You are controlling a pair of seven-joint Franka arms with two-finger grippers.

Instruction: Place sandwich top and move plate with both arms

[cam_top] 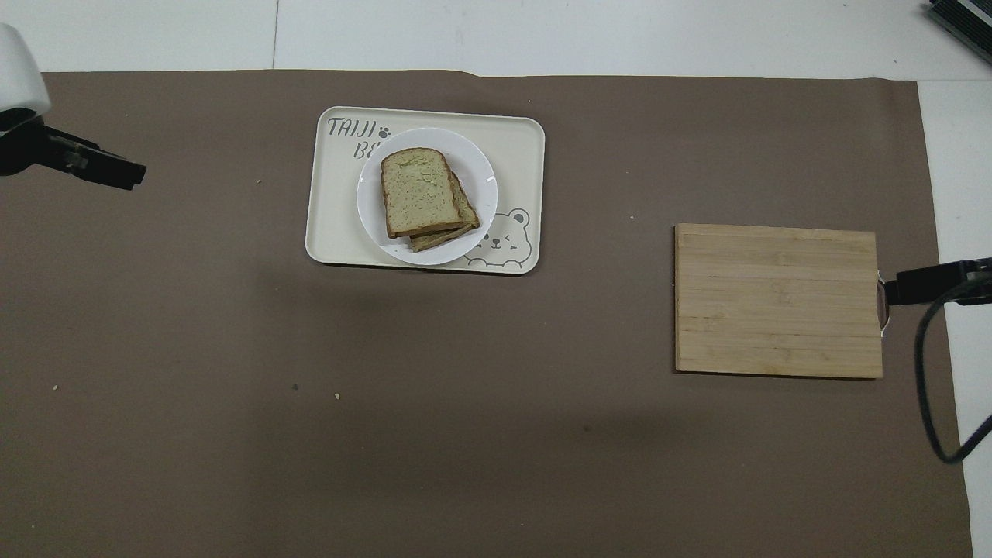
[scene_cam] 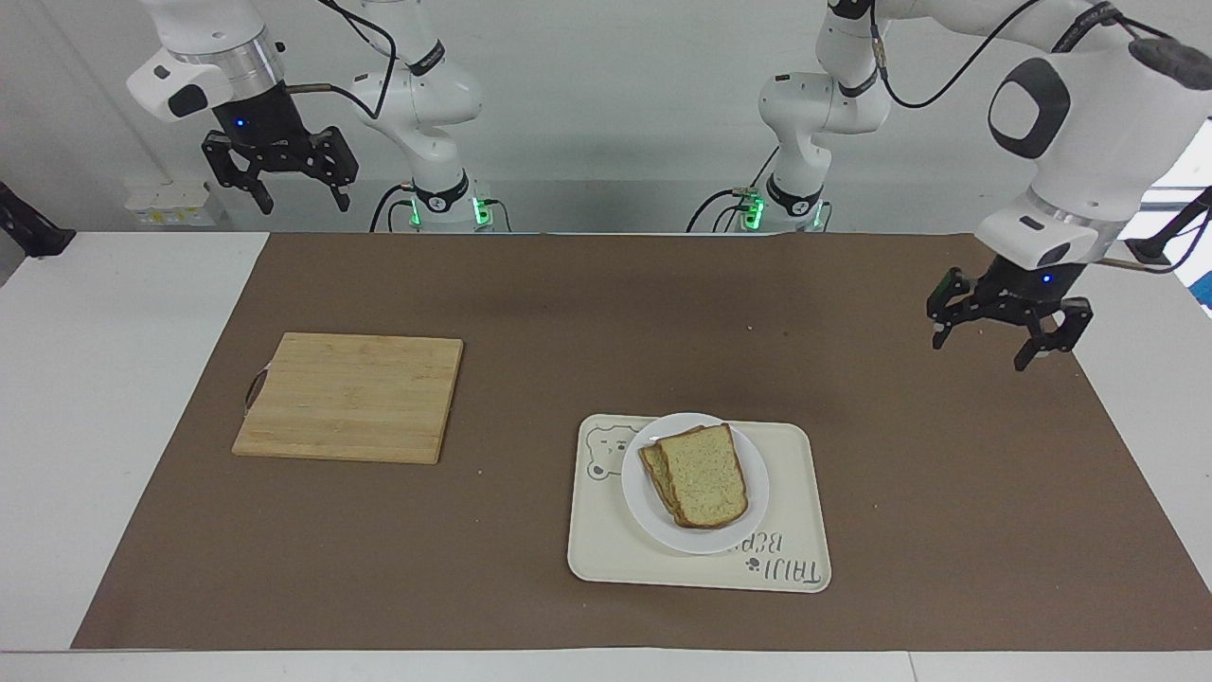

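Observation:
The sandwich top (scene_cam: 705,478) (cam_top: 418,194) lies on a lower slice, slightly askew, on the white plate (scene_cam: 701,542) (cam_top: 482,180). The plate rests on a cream tray. My left gripper (scene_cam: 983,350) (cam_top: 116,167) hangs open and holds nothing. It is raised over the brown mat's edge at the left arm's end, well apart from the plate. My right gripper (scene_cam: 303,204) (cam_top: 922,283) waits open and high at the right arm's end, over the cutting board's handle side.
The cream tray (scene_cam: 800,502) (cam_top: 333,225) with a bear drawing lies on the brown mat. A bamboo cutting board (scene_cam: 350,398) (cam_top: 779,298) sits toward the right arm's end. A few crumbs dot the mat.

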